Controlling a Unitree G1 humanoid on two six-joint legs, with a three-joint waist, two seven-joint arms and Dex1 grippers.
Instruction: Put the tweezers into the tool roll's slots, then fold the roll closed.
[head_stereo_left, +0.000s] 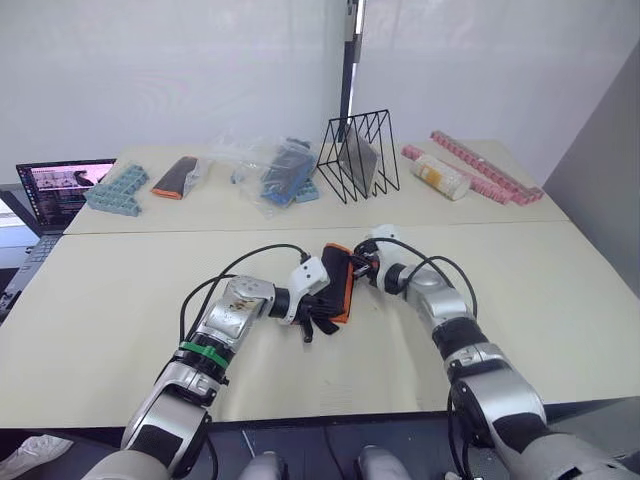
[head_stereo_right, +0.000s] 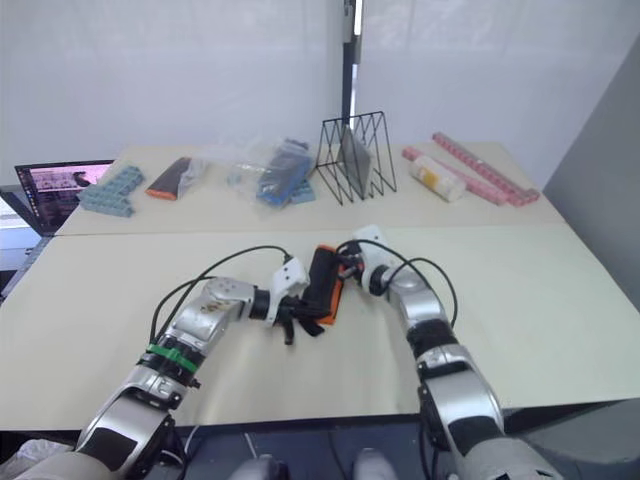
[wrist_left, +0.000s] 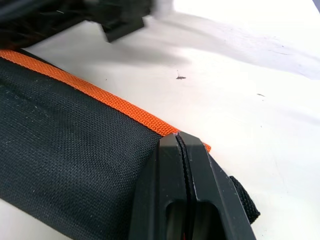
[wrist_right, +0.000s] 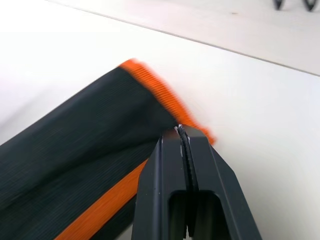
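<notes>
While both grippers pinch it, tool roll (head_stereo_left: 337, 280) stands folded — contents hidden.

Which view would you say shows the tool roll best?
The left eye view: the whole tool roll shows, folded, between both grippers. The right eye view shows the same. The wrist views show only close patches of black fabric and orange edging.

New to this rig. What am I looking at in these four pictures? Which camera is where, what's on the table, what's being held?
It is a two-armed humanoid robot at a beige table. The two wide pictures come from its head camera, looking down over both arms. The two close-ups come from cameras on each wrist.

Between the arms is a black fabric tool roll with orange edging, folded. The left gripper and right gripper each have their fingers pressed together at its orange edge, seemingly pinching it.

Farther back lie a black wire rack, plastic bags, blue trays and pink strips. A laptop stands at the left.
</notes>
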